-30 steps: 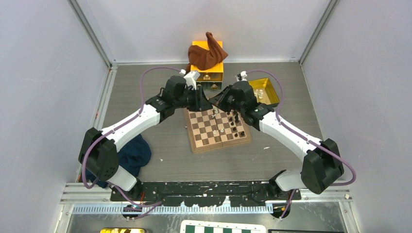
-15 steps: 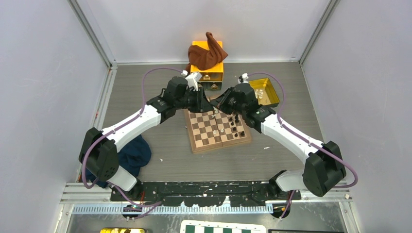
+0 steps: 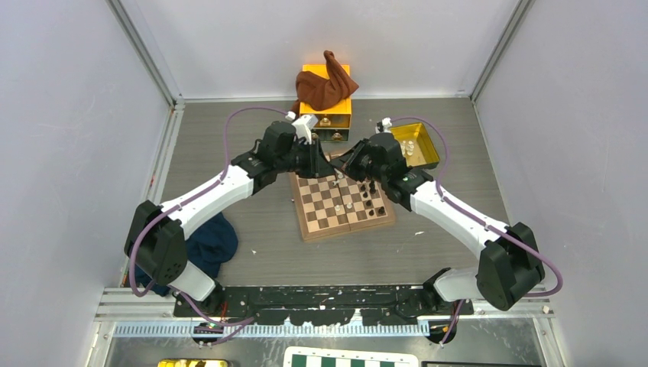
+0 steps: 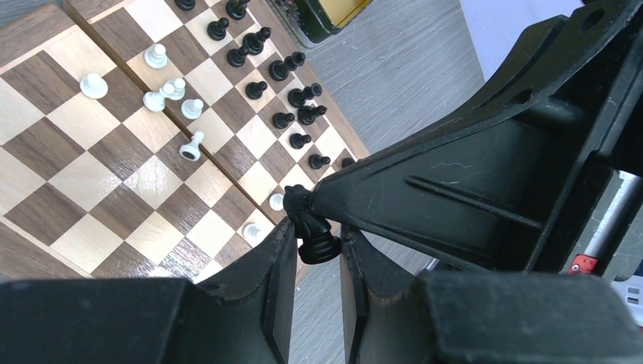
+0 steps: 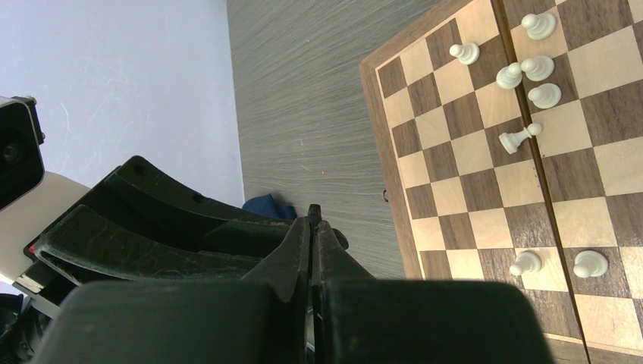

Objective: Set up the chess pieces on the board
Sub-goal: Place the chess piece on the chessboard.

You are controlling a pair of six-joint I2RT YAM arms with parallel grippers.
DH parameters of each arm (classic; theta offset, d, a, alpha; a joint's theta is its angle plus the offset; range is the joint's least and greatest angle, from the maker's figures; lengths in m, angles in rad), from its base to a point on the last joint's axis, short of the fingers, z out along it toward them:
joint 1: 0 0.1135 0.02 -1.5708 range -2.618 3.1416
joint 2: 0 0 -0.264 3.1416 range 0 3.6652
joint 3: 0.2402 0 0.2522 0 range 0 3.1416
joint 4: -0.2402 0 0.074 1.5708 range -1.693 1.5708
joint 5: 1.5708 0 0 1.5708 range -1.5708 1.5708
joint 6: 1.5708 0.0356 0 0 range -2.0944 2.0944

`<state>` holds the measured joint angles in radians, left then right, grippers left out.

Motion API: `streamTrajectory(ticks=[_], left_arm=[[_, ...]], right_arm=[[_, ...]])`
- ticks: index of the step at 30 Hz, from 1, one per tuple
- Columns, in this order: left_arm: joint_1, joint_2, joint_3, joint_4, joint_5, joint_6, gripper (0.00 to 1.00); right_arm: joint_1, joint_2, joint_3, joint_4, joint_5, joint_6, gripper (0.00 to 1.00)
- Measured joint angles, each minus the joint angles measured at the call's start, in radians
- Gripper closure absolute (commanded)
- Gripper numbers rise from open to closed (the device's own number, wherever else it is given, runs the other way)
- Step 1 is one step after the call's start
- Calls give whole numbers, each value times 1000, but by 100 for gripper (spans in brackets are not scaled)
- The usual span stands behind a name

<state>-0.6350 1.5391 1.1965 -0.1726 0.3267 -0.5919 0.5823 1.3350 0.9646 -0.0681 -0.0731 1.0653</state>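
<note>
Above the board's (image 4: pixel 34 26) far edge, the left gripper (image 4: pixel 317 250) has narrowed onto the base of a dark chess piece (image 4: pixel 312 231), whose head the right gripper (image 5: pixel 311 224) pinches tightly. The handover seems nearly done.

The left arm (image 3: pixel 206 195) and the right arm (image 3: pixel 458 214) wore glossy white shells on their long links, broken by bulky black joint housings. A purple cable (image 3: pixel 229 130) looped along each from base to wrist. A small white camera block (image 3: pixel 302 122) capped each wrist. The left tool (image 4: pixel 316 233) and the right tool (image 5: pixel 312 220) were matte black, wedge-shaped, ribbed and finely scratched.
</note>
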Motion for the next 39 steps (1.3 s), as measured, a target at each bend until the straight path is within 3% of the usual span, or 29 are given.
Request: streamTrajectory(ticks=[8,17,22,31,39], left_arm=[[-5,0,0,-3,-11,26,85],[-3,-20,0,-20,-18,116,86],[3,-37,0,-44,-21,166,88],[3,-53,0,-103,59,244,89],[3,-102,17,-216,111,338,97]], right_arm=[[-1,-2,-13,12,0,18,98],[1,-34,-17,-9,-19,11,68],[4,-62,-17,-34,-34,5,60],[5,-90,-16,-106,-42,-39,58],[-24,-100,39,-214,-68,-100,58]])
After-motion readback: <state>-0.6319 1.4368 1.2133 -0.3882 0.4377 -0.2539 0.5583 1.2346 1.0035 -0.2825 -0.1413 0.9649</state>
